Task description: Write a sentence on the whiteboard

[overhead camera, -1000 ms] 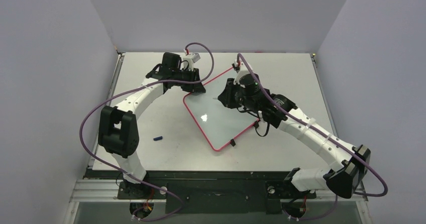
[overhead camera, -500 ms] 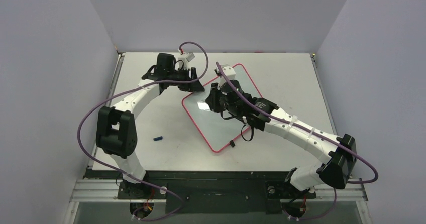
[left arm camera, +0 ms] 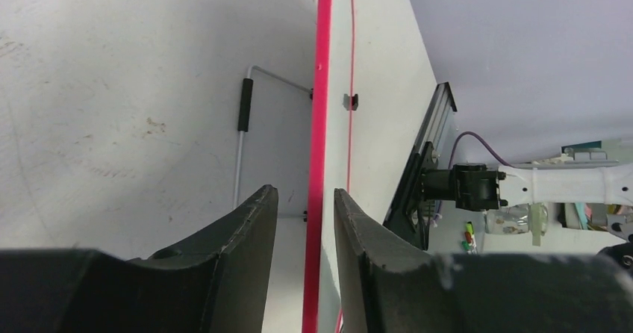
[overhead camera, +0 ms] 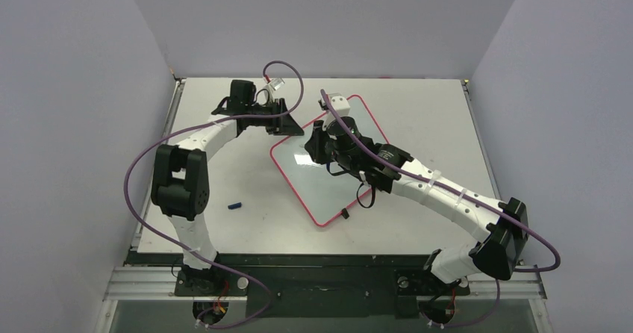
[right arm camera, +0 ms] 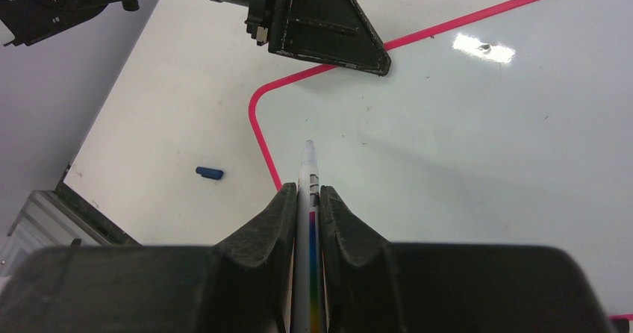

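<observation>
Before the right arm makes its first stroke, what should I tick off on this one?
1. Marker held in right gripper: ok, shut on it.
2. Tip uncapped: ok; a small blue cap lies on the table.
3. Tip over the whiteboard: ok, near a corner.
4. Tip touching the surface: cannot tell.
5. Left gripper clamping the board: not ok, it straddles the edge with gaps showing.
6. Writing area clean: ok, no writing visible.

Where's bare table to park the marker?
Free: table right of the whiteboard, toward the far-right corner. Near-left holds only a blue cap. Crowded: whiteboard's left corner, at the left gripper and right gripper with its marker.
</observation>
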